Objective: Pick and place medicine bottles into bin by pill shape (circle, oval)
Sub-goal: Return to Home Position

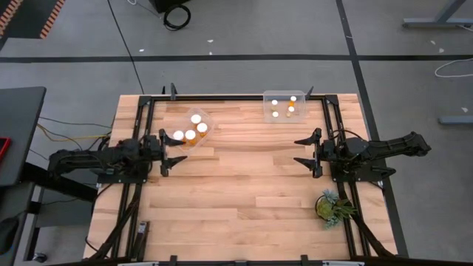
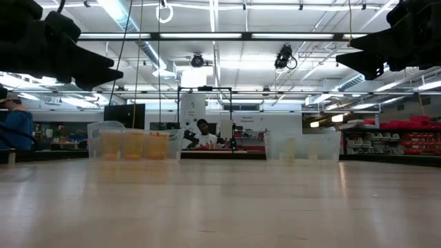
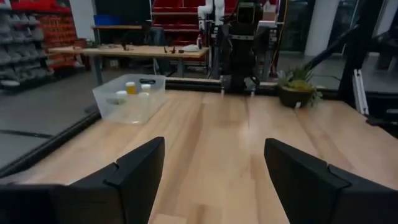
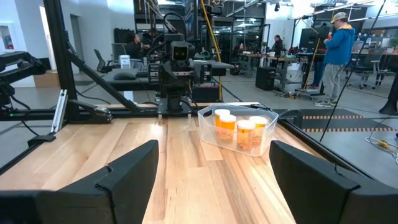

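- On the workshop's pale wooden table (image 1: 244, 192) we see no loose bottle.
- Orange translucent white-capped medicine bottles (image 1: 196, 119) stand upright in the clear plastic left bin (image 1: 210, 118), mostly clear ones in the right bin (image 1: 266, 94), at the far edge.
- The left gripper (image 1: 177, 150), wide and empty, sits just beside its bin (the nearer pair); the right gripper (image 1: 295, 150), equally wide, farther off.

Table (image 1: 244, 185) is showing pale wood planks, smooth and satin, catching ceiling-light glare in the low view. Left bin (image 4: 207, 132) and right bin (image 3: 109, 102) are looking like clear thin plastic, slightly glossy. Medicine bottles (image 4: 226, 127) are reading as orange translucent plastic in the left bin, mostly clear in the right bin, with white matt caps (image 1: 196, 118). Left gripper (image 3: 214, 177) and right gripper (image 4: 211, 180) are showing matt black fingers.
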